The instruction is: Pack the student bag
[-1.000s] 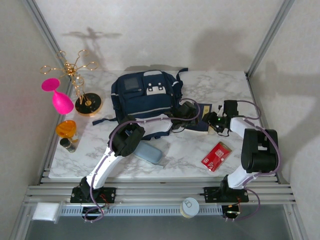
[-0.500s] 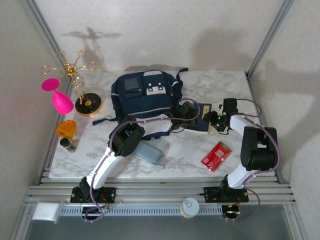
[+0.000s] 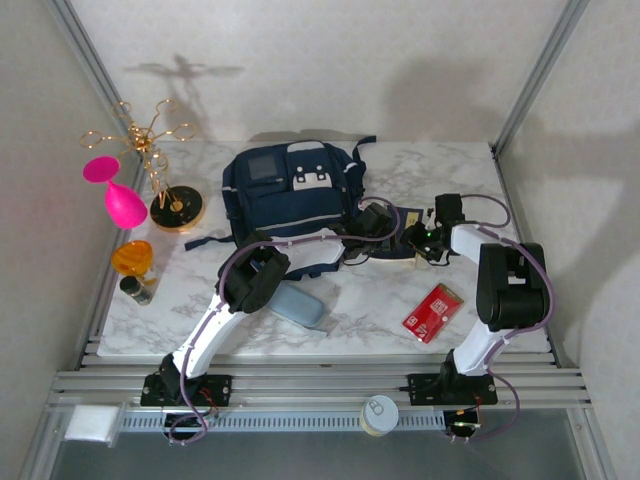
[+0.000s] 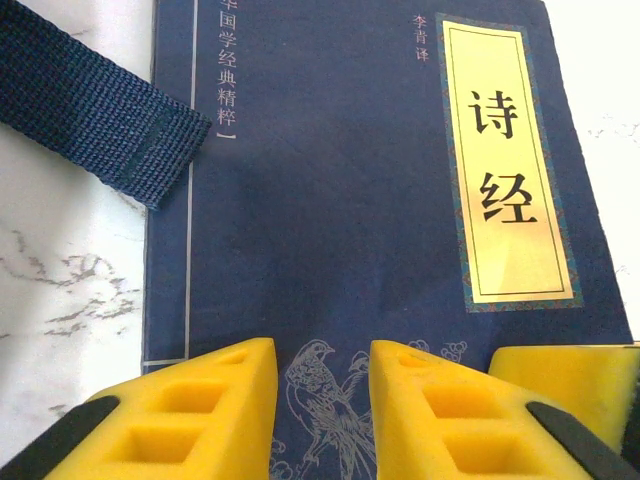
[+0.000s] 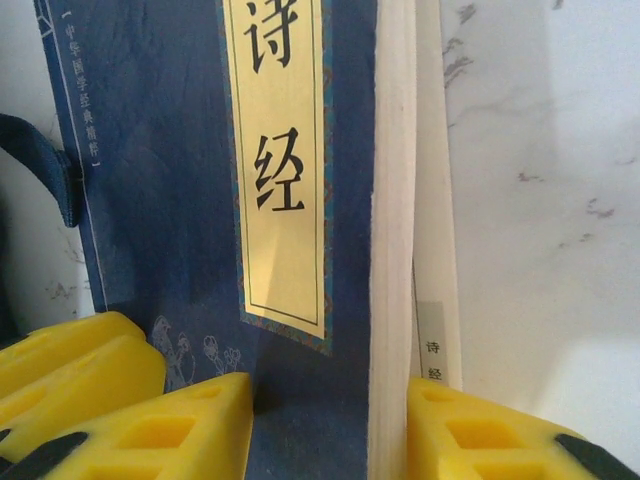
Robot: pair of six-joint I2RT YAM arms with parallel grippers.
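Two sets of jaws at one book, just right of the student bag [image 3: 290, 200]. Far left of the bag: gold wire stand [image 3: 150, 160] and pink goblet [image 3: 118, 198], untouched, well apart from the work. Bag itself flat on the marble desk [image 3: 370, 315], toward the back, long axis roughly left to right, pockets facing up. Nearer than the bag: pale blue case [image 3: 298, 306], not yet packed.

Just right of the bag: left gripper [image 4: 322, 395], reaching past the bag's near right corner, so the closer of the two to the bag. Jaws narrow, a slim gap only, nothing pinched between; poised at the foot of the navy-blue book [image 4: 330, 200], the cover's bird drawing plain through the gap. Pressing on the cover or just above it: cannot tell. End of a navy webbing strap [image 4: 95, 105] lying over the cover's corner on the bag's side.

Further right: right gripper [image 5: 325, 430], jaws partly apart and straddling the book's cream page edge, one pad over the cover, the other against the pages. Clamped or not: cannot tell. Book's long axis seemingly near to far, alongside the bag, so probably a lift and a short carry leftward. Furthest right of the bag: red packet [image 3: 433, 311], waiting.
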